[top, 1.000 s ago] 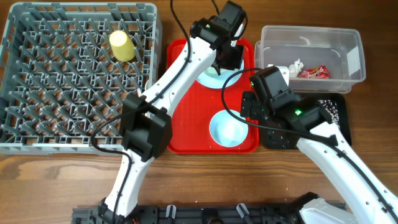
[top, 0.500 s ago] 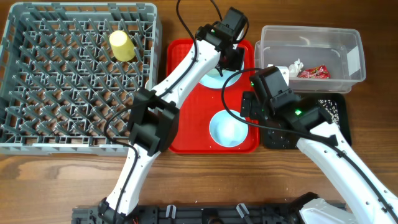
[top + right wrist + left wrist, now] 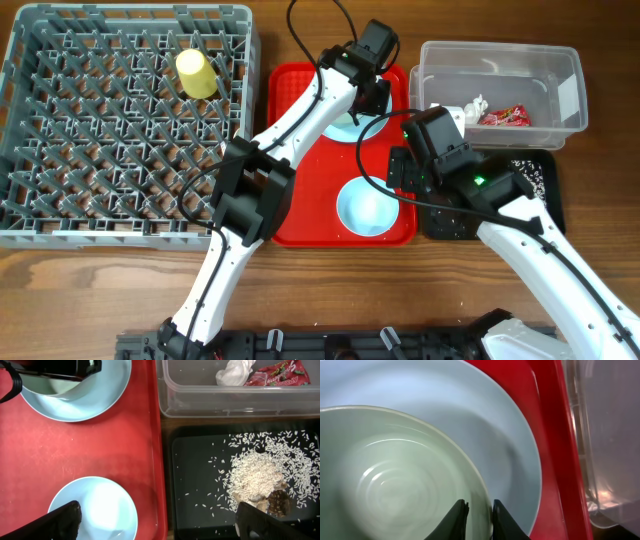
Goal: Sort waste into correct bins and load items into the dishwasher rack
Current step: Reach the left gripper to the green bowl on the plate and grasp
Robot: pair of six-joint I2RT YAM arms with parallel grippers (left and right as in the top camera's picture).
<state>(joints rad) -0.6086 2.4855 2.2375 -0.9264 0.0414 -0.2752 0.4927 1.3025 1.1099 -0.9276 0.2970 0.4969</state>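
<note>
the left gripper (image 3: 477,512) has its two fingers drawn close over the rim of the small pale green-white bowl (image 3: 395,475), one inside and one outside, so it looks clamped on that rim. the bowl sits nested on the pale blue round plate (image 3: 510,445) at the far end of the large red plastic tray (image 3: 550,435).

the right gripper (image 3: 162,520) hangs spread wide and empty above the tray's right edge. under it are the pale blue round bowl (image 3: 95,510) at the tray's near end and the flat black rectangular tray (image 3: 200,475) just right of the red tray, carrying the pale rice-like food scraps (image 3: 260,480). beyond that, also right of the red tray, the clear plastic rectangular tub (image 3: 225,402) holds the crumpled white napkin (image 3: 235,371) and the small red shiny wrapper (image 3: 277,375).

the waste looks sorted, so loading is the step in hand. the next move probably calls for lifting the small bowl clear of the plate and carrying it left of the red tray to the large grey pegged dishwasher rack (image 3: 120,120), where the yellow cup (image 3: 196,73) already lies.

against a second ago, the left arm's elbow has swung right over the red tray while its wrist stays over the plate. the right arm has not moved.
</note>
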